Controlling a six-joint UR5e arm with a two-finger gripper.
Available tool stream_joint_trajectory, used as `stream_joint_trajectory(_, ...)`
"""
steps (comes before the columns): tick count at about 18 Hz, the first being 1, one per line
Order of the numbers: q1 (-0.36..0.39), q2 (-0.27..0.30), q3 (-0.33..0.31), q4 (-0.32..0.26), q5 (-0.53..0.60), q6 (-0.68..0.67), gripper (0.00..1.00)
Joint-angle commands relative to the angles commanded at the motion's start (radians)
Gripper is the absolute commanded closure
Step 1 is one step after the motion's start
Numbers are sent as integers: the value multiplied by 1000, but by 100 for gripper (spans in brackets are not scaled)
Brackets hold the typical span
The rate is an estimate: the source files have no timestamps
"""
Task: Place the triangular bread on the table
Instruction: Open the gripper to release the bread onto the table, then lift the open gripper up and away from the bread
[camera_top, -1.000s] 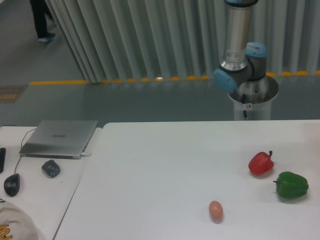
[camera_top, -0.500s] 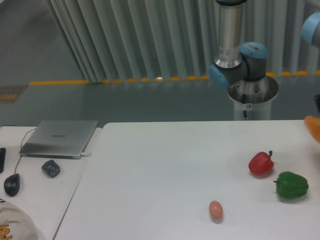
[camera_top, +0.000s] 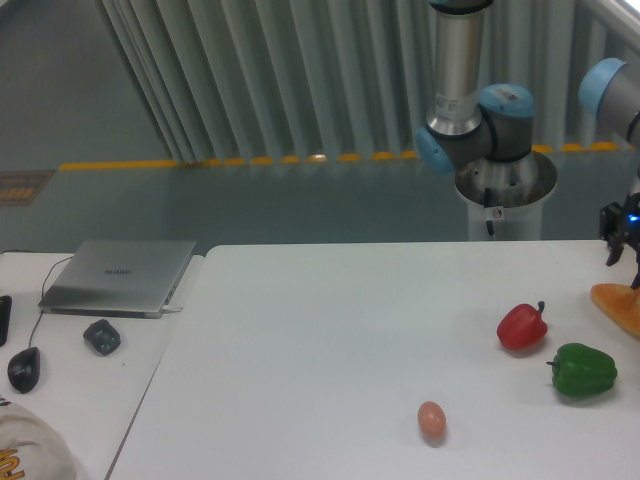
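Camera view: triangular bread (camera_top: 618, 306) lying at the far right edge of the white desk (camera_top: 330, 350), partly cut off by the frame. Tool (camera_top: 620, 236) hanging just above it, mostly out of frame; told to open wide, cannot tell whether touching the bread. Red pepper (camera_top: 522, 326) and green pepper (camera_top: 583, 370) sitting near the bread's left, egg (camera_top: 431, 420) lying further forward. Laptop (camera_top: 120, 276) and mouse (camera_top: 24, 368) resting on a separate side surface at left.

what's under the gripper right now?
The triangular bread, an orange wedge at the table's right edge, sits just below the gripper. The frame cuts off its right part. Whether the fingers touch it, or it rests flat, cannot be told.
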Motion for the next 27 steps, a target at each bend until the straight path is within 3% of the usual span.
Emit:
stream_joint_trajectory(3, -26, -2, 26, 19, 75, 12, 0)
stream_joint_trajectory(10, -32, -8, 77, 14, 69, 38, 0)
stream_joint_trajectory(17, 17, -20, 109, 13, 0, 244, 0)
stream_joint_trajectory(27, 57, -52, 156, 6, -14, 305, 0)
